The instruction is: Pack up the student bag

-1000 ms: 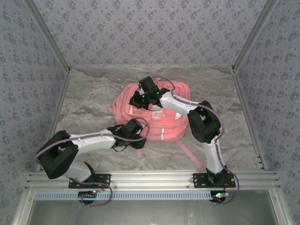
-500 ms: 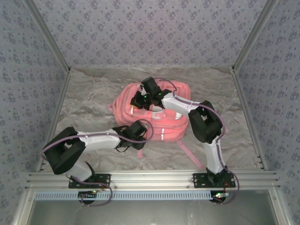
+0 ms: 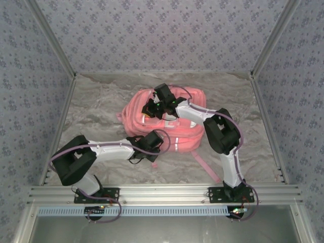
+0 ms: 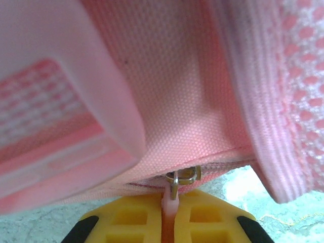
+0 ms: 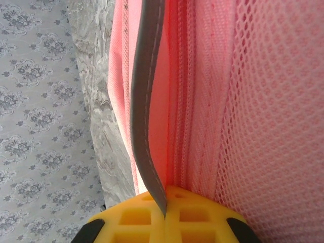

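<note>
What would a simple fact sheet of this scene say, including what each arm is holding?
Main object: large soft pink fabric backpack, lying flat
Surface: grey marbled table
Left end effector: shut on the backpack's pink zip pull, at the edge nearest the arm bases
Right end effector: shut on a grey strip next to the pink mesh, on the left part of the backpack's upper face
Arms: both reach over the backpack
</note>
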Controlling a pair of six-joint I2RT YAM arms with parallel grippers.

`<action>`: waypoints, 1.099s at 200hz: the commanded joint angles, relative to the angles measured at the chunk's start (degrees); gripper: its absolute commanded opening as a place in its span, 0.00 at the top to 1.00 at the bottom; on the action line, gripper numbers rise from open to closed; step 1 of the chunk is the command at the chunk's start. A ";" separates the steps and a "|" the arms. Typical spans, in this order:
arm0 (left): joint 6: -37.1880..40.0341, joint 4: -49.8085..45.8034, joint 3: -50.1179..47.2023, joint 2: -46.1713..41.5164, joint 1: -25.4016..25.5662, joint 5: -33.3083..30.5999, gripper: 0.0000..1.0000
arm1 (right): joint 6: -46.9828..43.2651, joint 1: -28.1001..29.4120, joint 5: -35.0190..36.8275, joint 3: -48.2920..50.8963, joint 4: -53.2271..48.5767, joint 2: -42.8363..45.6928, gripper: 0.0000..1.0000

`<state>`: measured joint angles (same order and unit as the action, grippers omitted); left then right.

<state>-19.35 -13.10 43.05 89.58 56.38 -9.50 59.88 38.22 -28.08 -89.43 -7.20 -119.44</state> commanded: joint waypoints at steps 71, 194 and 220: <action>1.14 -4.15 -1.13 -5.38 -4.26 5.10 0.93 | -11.40 -0.36 3.99 -0.56 -10.48 3.40 1.00; -6.48 -3.02 -6.84 -11.56 -15.46 10.24 0.92 | -17.04 -1.42 6.69 1.78 -13.95 6.45 1.00; -6.69 -2.62 -7.17 -12.63 -18.20 11.40 0.92 | -18.87 -1.39 7.67 2.15 -15.27 7.06 1.00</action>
<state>-24.18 -14.28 36.75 78.72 40.80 2.61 44.29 38.30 -24.01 -88.88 -15.07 -114.65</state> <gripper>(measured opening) 0.085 0.048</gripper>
